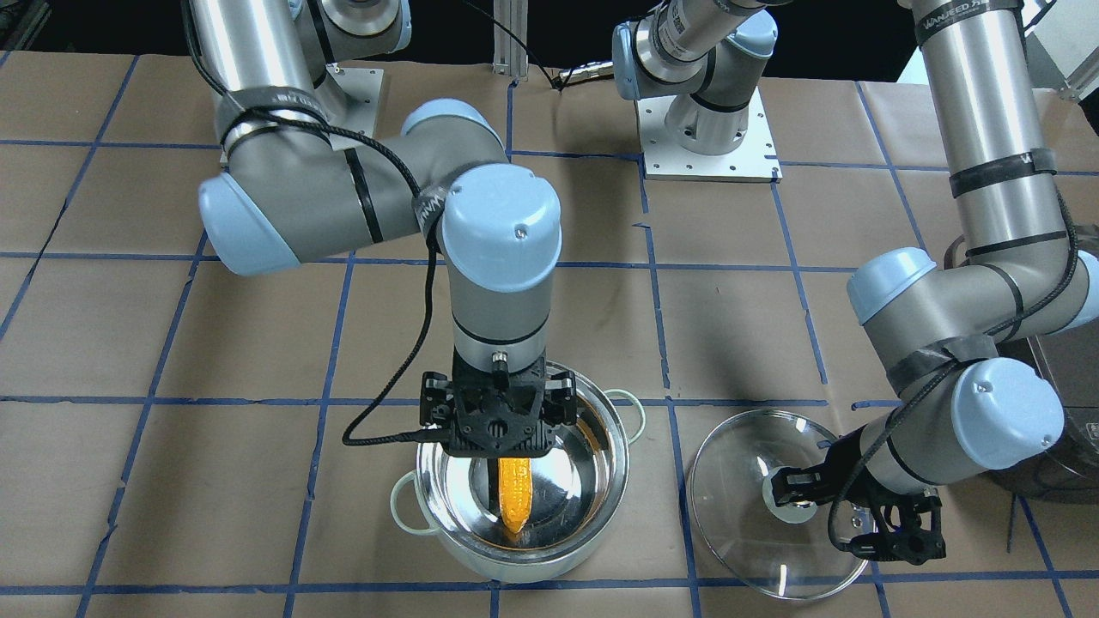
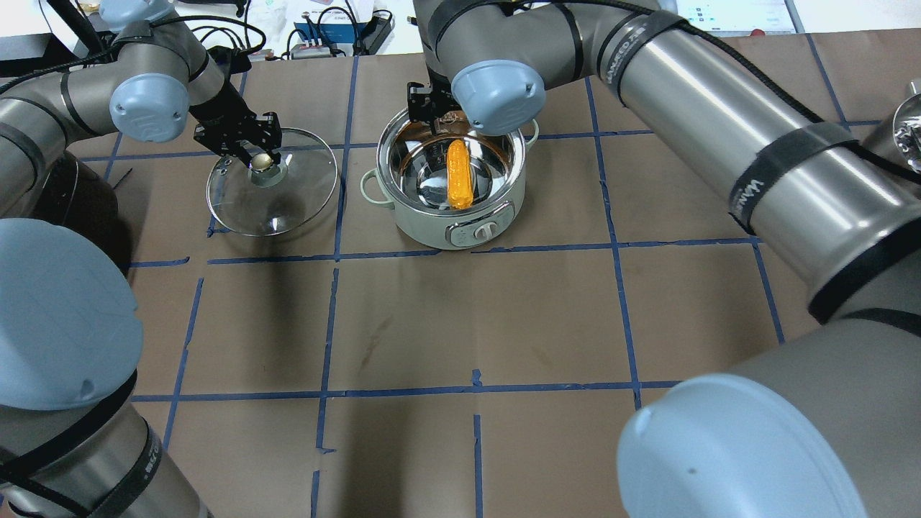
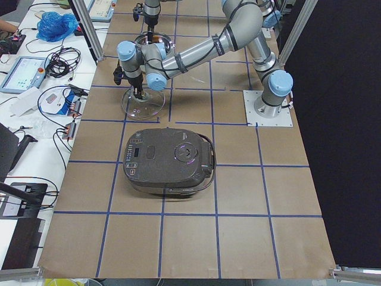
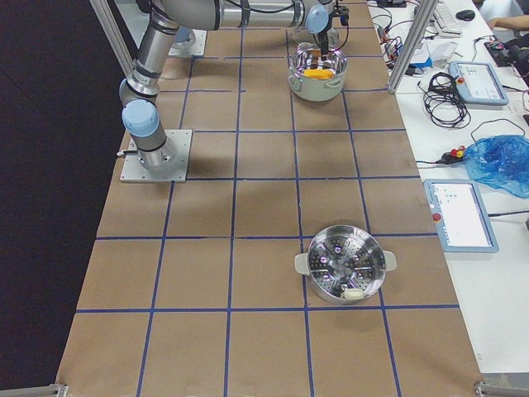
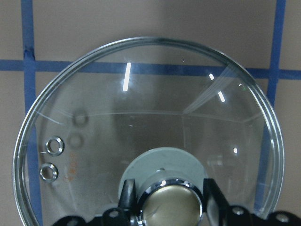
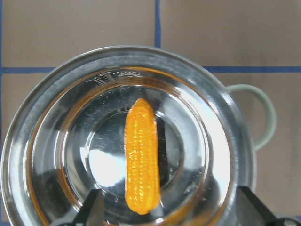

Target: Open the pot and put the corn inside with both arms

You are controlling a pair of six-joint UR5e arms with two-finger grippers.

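Observation:
The steel pot (image 1: 601, 429) stands open on the table, its pale handles at the sides; it also shows in the overhead view (image 2: 424, 230). The yellow-orange corn (image 6: 141, 160) lies on the pot's bottom (image 2: 457, 183) (image 1: 515, 498). My right gripper (image 6: 169, 216) hangs just above the pot's rim, open and empty, fingers spread wide of the corn (image 1: 502, 446). The glass lid (image 5: 150, 108) rests on the table beside the pot (image 1: 755, 455). My left gripper (image 5: 170, 197) is opening around the lid's round knob (image 2: 260, 157).
A dark grey rice cooker (image 3: 169, 161) stands on my left, close behind the left arm's elbow (image 1: 1065, 386). A perforated steel steamer basket (image 4: 345, 265) sits far to my right. Screens and cables lie beyond the table's far edge.

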